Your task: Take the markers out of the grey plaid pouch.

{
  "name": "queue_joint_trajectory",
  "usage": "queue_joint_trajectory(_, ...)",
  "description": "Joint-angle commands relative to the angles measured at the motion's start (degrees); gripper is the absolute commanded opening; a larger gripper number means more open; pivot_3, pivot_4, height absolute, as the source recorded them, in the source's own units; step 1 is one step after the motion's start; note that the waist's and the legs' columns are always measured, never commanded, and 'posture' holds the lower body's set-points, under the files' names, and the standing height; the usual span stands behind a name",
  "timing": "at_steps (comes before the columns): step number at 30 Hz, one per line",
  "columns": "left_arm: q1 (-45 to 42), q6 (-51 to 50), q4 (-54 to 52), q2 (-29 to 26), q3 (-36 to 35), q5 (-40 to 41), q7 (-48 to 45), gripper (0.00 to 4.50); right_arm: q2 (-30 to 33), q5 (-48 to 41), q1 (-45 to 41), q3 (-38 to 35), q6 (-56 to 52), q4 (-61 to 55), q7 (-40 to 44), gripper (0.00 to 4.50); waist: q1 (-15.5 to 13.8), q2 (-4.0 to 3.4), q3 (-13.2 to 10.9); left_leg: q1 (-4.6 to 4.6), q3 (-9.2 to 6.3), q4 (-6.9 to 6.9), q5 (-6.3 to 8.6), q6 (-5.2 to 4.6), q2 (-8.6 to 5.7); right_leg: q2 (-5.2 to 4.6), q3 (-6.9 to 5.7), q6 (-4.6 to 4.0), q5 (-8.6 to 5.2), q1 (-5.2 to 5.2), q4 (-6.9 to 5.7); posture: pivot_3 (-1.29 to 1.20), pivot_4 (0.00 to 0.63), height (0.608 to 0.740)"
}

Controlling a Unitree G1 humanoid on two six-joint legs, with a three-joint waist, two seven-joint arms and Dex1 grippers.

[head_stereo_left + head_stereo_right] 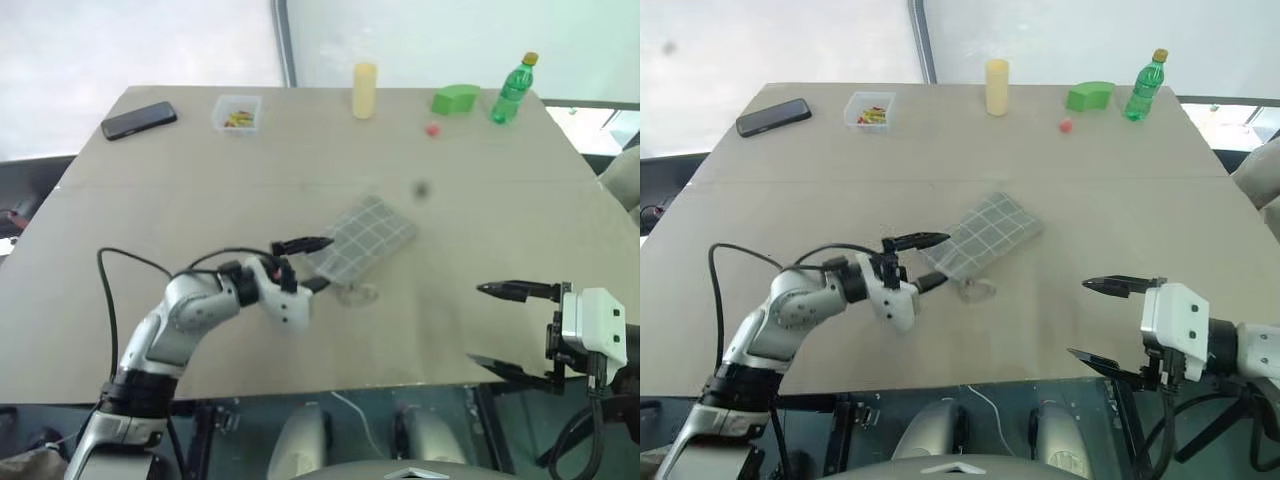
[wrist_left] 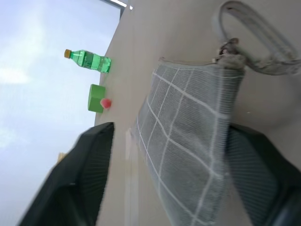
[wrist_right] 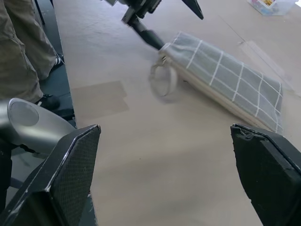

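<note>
your left gripper (image 1: 305, 262) sits at the near end of the grey plaid pouch (image 1: 362, 237), its two black fingers spread part way with one above the fabric and one low beside the corner, the pouch end lying between them; you cannot yet call it a firm hold, since the pads stand a little off the cloth in the left wrist view. your right gripper (image 1: 1108, 320) hangs wide open and empty near the desk's (image 1: 150, 200) near right edge, well apart from the pouch. the pouch lies flat about the middle of the desk, angled so its far end points toward the far right corner, with the thin ring (image 3: 163, 81) and its loop resting on the desk at the near corner, just beside the lower left finger. judge the pouch as light, soft fabric that will sag and fold when lifted, and it will likely slide on the smooth desk top if pushed rather than pinched. take hold across the near seam close to the ring corner, where the stitched edge is stiffer, and use your right gripper to pin or grip the far end so that the opening can be worked; no markers are visible from here.
</note>
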State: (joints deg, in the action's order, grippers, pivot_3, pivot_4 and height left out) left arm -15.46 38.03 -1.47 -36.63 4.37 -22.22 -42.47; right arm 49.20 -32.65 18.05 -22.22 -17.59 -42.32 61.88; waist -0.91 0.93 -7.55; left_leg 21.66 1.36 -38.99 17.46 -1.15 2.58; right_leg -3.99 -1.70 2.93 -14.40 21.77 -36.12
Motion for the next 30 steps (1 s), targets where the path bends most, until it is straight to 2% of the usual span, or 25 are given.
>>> queue_joint_trajectory(1, 0.01, -3.04, -1.95, -0.58, 0.91, 3.05, 0.1, 1.67, 0.15, -0.47, -0.24, 0.09, 0.02, -1.88, -1.06, 4.5, 0.03, 0.0, 0.0, 0.0, -0.03, 0.0, 0.0, 0.0, 0.0, 0.0, 0.02, 0.0, 0.0, 0.0, 0.01, 0.0, 0.15, 0.74)
queue_joint_trajectory(4, 1.55, -5.87, -4.49, -1.05, 0.66, 4.92, 0.04, 0.22, -0.41, 0.22, -0.62, 0.86, 0.31, -1.93, -2.54, 4.5, 0.0, 0.0, -0.01, 0.01, -0.06, -0.01, 0.0, 0.0, 0.0, 0.0, 0.0, 0.0, 0.0, 0.0, 0.01, 0.0, 0.15, 0.74)
queue_joint_trajectory(5, 2.09, -7.1, -5.24, -1.23, 0.29, 6.6, -0.39, 0.1, -0.62, 0.67, -0.81, 1.27, 0.41, -2.06, -3.24, 4.5, 0.02, 0.0, -0.01, 0.01, -0.06, 0.0, 0.0, 0.0, 0.0, 0.0, 0.0, 0.0, 0.0, 0.0, 0.02, 0.0, 0.15, 0.74)
queue_joint_trajectory(9, 2.97, -11.67, -5.6, -0.14, -2.74, 16.37, 0.04, 0.1, -1.3, 3.84, -2.86, 3.52, -1.48, -3.25, -9.1, 4.5, -0.01, 0.0, -0.01, 0.01, -0.08, -0.03, 0.0, 0.0, 0.0, 0.0, -0.02, 0.0, 0.0, 0.0, 0.0, 0.0, 0.15, 0.74)
queue_joint_trajectory(13, 0.64, -25.34, -4.95, 2.47, -7.64, 34.97, -2.63, 0.1, -1.99, 4.02, -10.68, 7.46, -14.85, -5.39, -21.75, 4.5, 0.08, 0.0, -0.02, 0.0, -0.15, -0.21, -0.01, 0.02, 0.02, -0.01, 0.0, 0.0, -0.01, 0.01, -0.19, 0.0, 0.15, 0.74)
queue_joint_trajectory(16, -0.46, -38.22, -10.13, 3.67, -9.35, 53.17, -6.87, 0.1, -4.92, -2.05, -20.6, 10.2, -26.43, -5.61, -29.74, 4.5, 0.28, 0.03, -0.05, -0.01, -0.18, -0.26, -0.05, 0.08, 0.02, -0.01, 0.0, -0.01, -0.01, 0.02, -0.3, 0.0, 0.15, 0.74)
queue_joint_trajectory(18, 0.53, -42.55, -12.9, 5.49, -9.33, 59.38, -7.55, 0.1, -7.09, -7.25, -26.25, 10.24, -32.59, -5.37, -33.41, 4.5, 0.1, 0.01, -0.07, 0.0, -0.2, -0.26, -0.07, 0.12, 0.01, -0.02, 0.01, -0.01, -0.01, 0.03, -0.31, 0.0, 0.15, 0.74)
queue_joint_trajectory(20, 3.43, -46.32, -15.3, 8.0, -7.39, 63.96, -8.41, 0.1, -9.08, -16.3, -30.78, 7.82, -38.79, -4.28, -37.21, 4.5, 0.0, 0.0, -0.07, 0.04, -0.25, -0.24, -0.09, 0.15, -0.01, -0.02, -0.01, -0.01, -0.01, 0.02, -0.25, 0.0, 0.15, 0.74)
queue_joint_trajectory(23, 6.99, -46.54, -14.57, 9.43, -6.1, 63.35, -10.91, 0.1, -8.49, -25.48, -34.3, 5.18, -44.84, -3.65, -41.34, 4.5, 0.06, -0.01, -0.07, 0.16, -0.23, -0.2, -0.06, 0.11, -0.05, -0.04, 0.0, -0.01, -0.01, 0.03, -0.1, 0.0, 0.15, 0.74)
queue_joint_trajectory(26, 10.87, -45.52, -7.69, 9.48, -5.89, 61.1, -14.87, 0.1, -6.65, -38.78, -37.46, 4.43, -48.16, -2.68, -47.7, 4.5, 0.12, -0.04, -0.09, 0.2, -0.19, -0.17, -0.01, 0.03, -0.07, -0.04, 0.01, -0.02, -0.01, 0.04, 0.1, 0.0, 0.15, 0.74)
queue_joint_trajectory(30, 12.77, -43.44, -0.01, 9.04, -6.07, 58.57, -19.61, 0.1, -2.75, -47.38, -38.99, 6.4, -48.67, -2.42, -52.64, 4.5, 0.03, -0.07, -0.11, 0.15, -0.15, -0.13, 0.12, -0.21, -0.07, 0.0, -0.06, -0.03, -0.02, 0.04, 0.07, 0.0, 0.15, 0.74)
